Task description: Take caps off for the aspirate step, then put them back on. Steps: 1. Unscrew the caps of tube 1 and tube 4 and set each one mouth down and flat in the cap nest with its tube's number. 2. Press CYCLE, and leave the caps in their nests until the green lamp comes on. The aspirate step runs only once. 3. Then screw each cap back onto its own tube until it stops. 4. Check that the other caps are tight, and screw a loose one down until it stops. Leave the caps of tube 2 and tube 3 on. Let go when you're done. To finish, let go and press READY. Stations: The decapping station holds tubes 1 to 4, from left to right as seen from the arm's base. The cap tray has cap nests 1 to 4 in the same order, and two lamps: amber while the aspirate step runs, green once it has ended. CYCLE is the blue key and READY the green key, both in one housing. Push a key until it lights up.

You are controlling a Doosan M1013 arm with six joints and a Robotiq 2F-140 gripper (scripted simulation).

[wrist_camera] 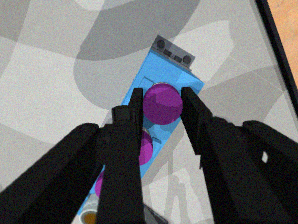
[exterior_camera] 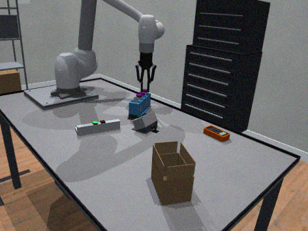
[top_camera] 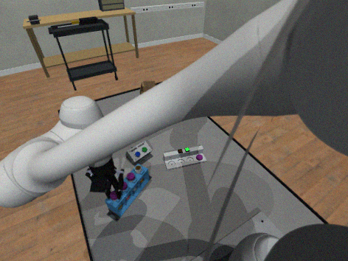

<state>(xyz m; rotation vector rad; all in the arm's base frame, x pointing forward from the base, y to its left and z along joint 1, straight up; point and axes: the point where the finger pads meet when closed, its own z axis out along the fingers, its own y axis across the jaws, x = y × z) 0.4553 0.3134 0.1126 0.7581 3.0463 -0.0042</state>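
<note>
Over the blue rack point(wrist_camera: 172, 80) on the surface point(exterior_camera: 228, 169), our pincer point(wrist_camera: 162, 107) squeezes the end tube's purple cap point(wrist_camera: 162, 103) from both sides so we can twist it. One more purple cap point(top_camera: 199, 157) waits in the tray point(top_camera: 173, 164), and the green lamp point(top_camera: 187, 149) glows.

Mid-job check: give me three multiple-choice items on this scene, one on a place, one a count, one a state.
1. The end effector is at: A the key housing; B the station's end tube; C the cardboard box.
2. Purple caps in the cap tray: A none; B one; C two.
3. Lit lamp: A green; B amber; C neither.
Answers: B, its fingers grip the end cap on the blue station; B, a single cap sits in an end nest; A, the green lamp glows.
</note>
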